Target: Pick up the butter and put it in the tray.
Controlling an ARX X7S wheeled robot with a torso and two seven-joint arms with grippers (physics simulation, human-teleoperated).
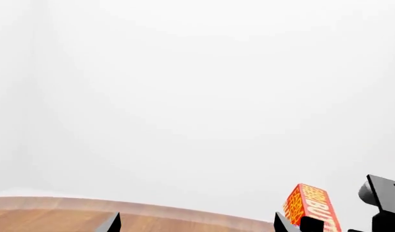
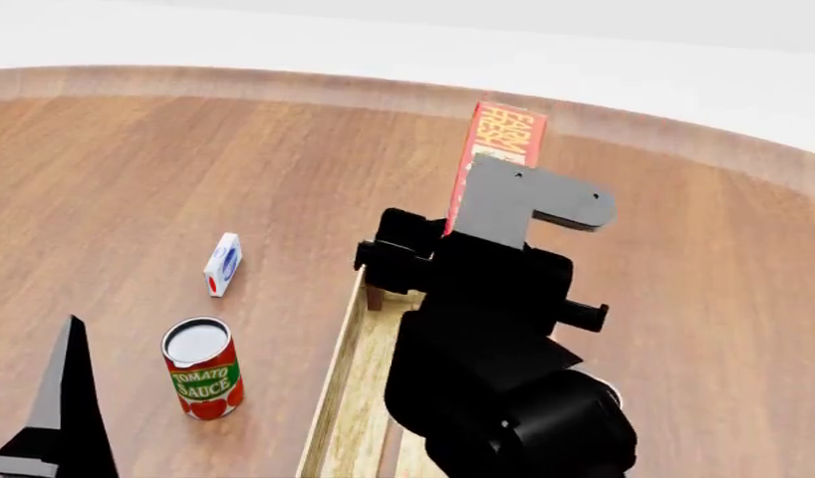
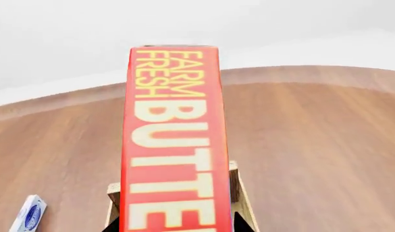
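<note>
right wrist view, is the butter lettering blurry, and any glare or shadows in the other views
Right wrist view: the butter fills the frame, its lettering soft-edged. Head view: even light, no glare, only faint shadow beside the can. Left wrist view: mostly washed-out white, with a strip of table.

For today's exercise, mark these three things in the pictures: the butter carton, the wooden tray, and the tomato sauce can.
butter (image 3: 174,140): right wrist view, on its lettered red face.
tray (image 2: 335,383): head view, on its left side wall.
tomato sauce can (image 2: 204,383): head view, on its label.

In the right gripper: one butter carton. On the desk (image 2: 141,159): one wooden tray (image 2: 339,383), one tomato sauce can (image 2: 203,368), one other can mostly hidden behind the right arm, one small white-blue-red carton (image 2: 223,264).
</note>
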